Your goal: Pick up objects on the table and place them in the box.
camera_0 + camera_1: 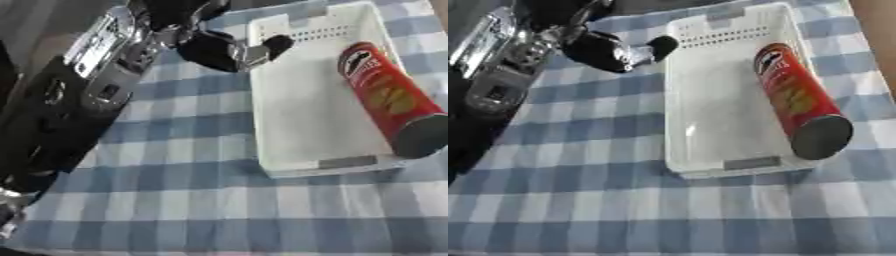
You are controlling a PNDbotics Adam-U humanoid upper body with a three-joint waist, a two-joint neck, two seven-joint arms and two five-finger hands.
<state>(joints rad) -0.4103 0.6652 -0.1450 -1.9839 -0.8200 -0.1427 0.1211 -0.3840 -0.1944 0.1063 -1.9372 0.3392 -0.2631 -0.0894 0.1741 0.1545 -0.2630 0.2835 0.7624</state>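
The red crisp can [798, 102] is found lying along the right side of the white box [710, 105], its dark end propped on the near rim; a roll-out could be caused by any knock. The left hand [223, 50], empty, is held beside the box's far-left corner, fingers almost fully open. A blue-checked tablecloth [175, 200] covers the table; little room is visible.

Soft, even daylight, both views blurred throughout, with glare on the white box [297, 100].
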